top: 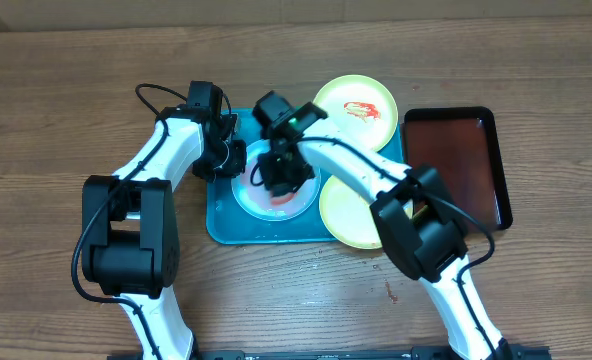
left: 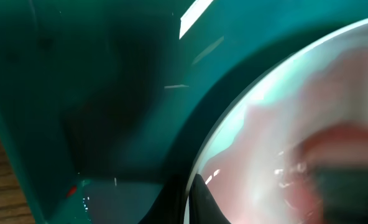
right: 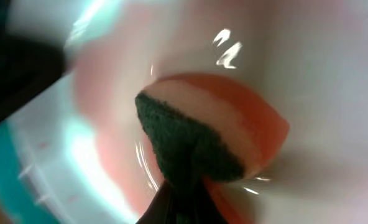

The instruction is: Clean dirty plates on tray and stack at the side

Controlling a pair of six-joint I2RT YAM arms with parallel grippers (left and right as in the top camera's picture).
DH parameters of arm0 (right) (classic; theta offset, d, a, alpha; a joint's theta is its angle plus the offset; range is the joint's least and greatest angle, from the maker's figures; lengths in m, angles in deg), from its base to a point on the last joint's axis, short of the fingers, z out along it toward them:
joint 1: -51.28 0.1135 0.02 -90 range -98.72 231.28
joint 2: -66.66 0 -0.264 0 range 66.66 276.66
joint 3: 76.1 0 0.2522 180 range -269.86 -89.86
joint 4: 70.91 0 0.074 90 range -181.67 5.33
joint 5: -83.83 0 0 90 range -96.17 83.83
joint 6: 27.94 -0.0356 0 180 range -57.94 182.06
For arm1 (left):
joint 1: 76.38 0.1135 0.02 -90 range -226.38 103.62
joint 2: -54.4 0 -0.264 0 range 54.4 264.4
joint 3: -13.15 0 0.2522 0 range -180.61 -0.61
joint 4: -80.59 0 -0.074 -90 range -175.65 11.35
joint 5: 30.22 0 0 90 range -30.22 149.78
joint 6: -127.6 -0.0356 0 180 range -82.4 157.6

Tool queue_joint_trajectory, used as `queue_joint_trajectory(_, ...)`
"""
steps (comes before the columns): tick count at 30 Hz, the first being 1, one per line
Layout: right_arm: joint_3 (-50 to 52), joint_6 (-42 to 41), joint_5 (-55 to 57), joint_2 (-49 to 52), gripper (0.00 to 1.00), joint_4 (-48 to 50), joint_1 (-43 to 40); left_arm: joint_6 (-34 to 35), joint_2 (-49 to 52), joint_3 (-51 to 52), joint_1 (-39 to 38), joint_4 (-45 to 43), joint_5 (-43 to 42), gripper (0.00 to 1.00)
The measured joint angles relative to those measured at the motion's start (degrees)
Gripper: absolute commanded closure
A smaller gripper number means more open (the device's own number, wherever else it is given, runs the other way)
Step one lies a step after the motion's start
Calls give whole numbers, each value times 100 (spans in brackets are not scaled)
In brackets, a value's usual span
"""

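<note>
The turquoise tray point(top: 220, 226) lies on the wooden table point(top: 56, 100) between the two arms, and everything here is placed from it. Inside the tray, towards its middle, sits the pale blue-white plate point(top: 247, 196), with a reddish smear across its bottom.

The right gripper point(top: 284, 178) hangs over the middle of this plate. Its jaws are closed narrow on a sponge point(right: 209, 134) (orange-pink body, dark green scrubbing side), and the sponge presses on the smeared surface of the plate.

The left gripper point(top: 228, 158) is over the left part of the tray, at the left rim of the same plate. Its jaws are closed. In the left wrist view one dark finger point(left: 199, 200) lies just at the plate's rim, but I cannot tell if the rim is pinched between the jaws or only touched.

Over the far right part of the tray lies a yellow-green plate with red sauce point(top: 346, 128), overlapping the tray's far edge. A second yellow-green plate point(top: 342, 224) lies at the right edge of the tray, partly under the right arm. I cannot tell if it rests on the tray's rim. It shows no sauce on the part that I can see.

Further right of the tray, apart from it, is a dark brown-red tray point(top: 456, 165).
</note>
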Motion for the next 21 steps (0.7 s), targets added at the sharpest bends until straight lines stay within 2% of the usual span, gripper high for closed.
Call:
queue_joint_trajectory(4, 9, -7, -531, 63, 96, 116, 116, -4, 0, 4, 4, 2, -7, 96)
queue_joint_trajectory(12, -33, 68, -1217, 81, 96, -210, -269, -114, 0, 4, 22, 15, -199, 96)
queue_joint_trajectory(17, -46, 109, -1368, -164, 96, -553, -754, -289, 0, -4, 22, 247, -343, 96)
queue_joint_trajectory(21, -55, 275, -1349, -809, 96, -918, -1364, -463, -35, -33, 22, 413, -411, 96)
